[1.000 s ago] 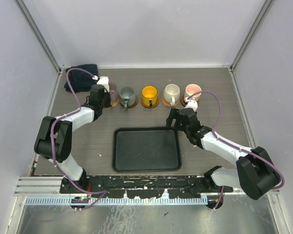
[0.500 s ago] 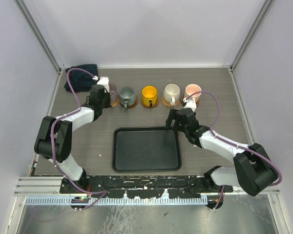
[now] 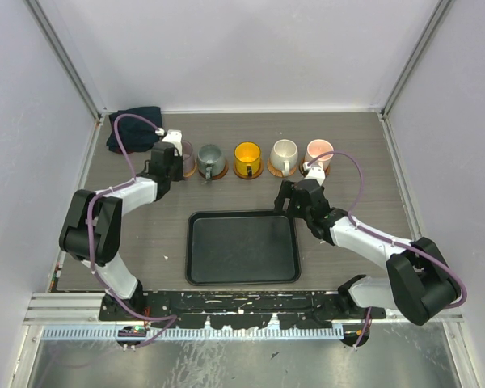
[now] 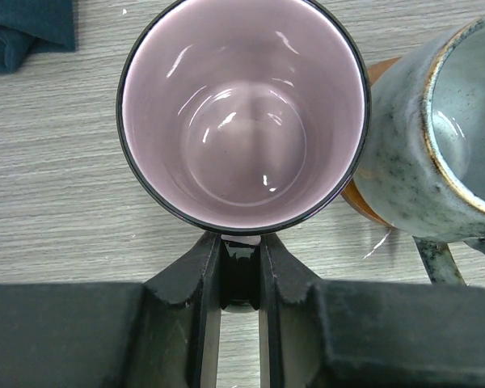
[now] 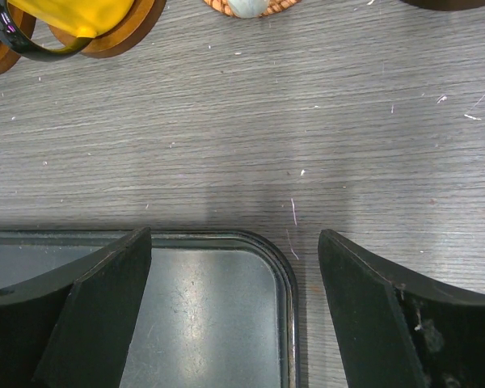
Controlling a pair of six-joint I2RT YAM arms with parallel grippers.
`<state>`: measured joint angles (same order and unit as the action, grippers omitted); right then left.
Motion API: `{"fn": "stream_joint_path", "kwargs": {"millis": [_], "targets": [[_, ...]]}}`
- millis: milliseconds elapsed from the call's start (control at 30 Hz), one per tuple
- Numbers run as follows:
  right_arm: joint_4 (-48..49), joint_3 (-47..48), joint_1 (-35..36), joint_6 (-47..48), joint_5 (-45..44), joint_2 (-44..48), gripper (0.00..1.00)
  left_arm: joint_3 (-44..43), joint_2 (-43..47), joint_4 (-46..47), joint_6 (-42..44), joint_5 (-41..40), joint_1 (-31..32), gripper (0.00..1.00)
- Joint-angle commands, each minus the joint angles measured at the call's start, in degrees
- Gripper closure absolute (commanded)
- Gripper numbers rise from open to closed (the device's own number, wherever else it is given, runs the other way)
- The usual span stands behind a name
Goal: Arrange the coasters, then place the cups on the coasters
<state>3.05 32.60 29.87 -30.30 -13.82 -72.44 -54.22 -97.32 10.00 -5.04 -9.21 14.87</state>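
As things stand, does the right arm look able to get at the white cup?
Probably yes. The right gripper is open over the far right corner of the tray, and only bare table separates it from the white cup. The yellow cup and pink cup flank it closely, so grasping looks tight.

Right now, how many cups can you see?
5, in one row at the far side, left to right: mauve cup, grey-green cup, yellow cup, white cup, pink cup. None seems hidden.
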Motion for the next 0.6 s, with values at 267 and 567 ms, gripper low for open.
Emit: {"fn": "stream_joint_path", "kwargs": {"millis": [267,567], "targets": [[2.34,2.38,-0.25,0.18,0.04,0.70,0.12,-3.57,-0.95,6.52,0.67,-1.61,-0.46,0.94],[2.27,2.29,-0.25,-0.05,0.37,0.46,0.12,-1.43,-0.52,6.46,-0.50,-2.65,-0.48,0.94]]}}
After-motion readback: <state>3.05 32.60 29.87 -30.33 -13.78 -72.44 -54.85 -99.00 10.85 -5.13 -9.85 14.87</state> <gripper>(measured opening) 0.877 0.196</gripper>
